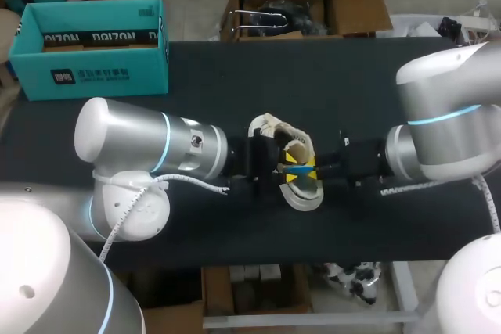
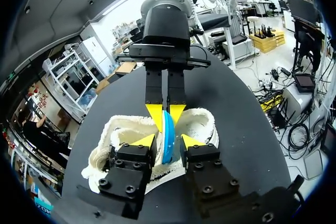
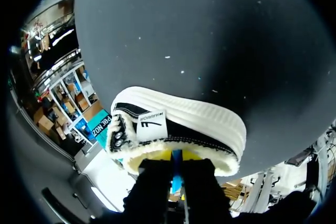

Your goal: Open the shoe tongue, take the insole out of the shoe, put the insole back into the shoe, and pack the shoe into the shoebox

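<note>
A white-soled shoe (image 1: pixel 304 195) with a fleecy lining lies at the table's middle, and its black side (image 3: pixel 178 132) shows in the right wrist view. A blue insole (image 2: pixel 168 132) stands on edge out of the shoe's mouth (image 2: pixel 123 129). My right gripper (image 2: pixel 166 113) comes in from the right and is shut on the insole's top. My left gripper (image 2: pixel 168 141) faces it from the left, fingers either side of the insole with a gap to it, so open. Seen from above, both grippers (image 1: pixel 275 168) (image 1: pixel 311 168) meet over the shoe. The teal shoebox (image 1: pixel 90 48) stands open at the back left.
The black tabletop (image 1: pixel 196 217) stretches bare to the front and to the right behind the shoe. My two arms lie low across the table's middle from both sides.
</note>
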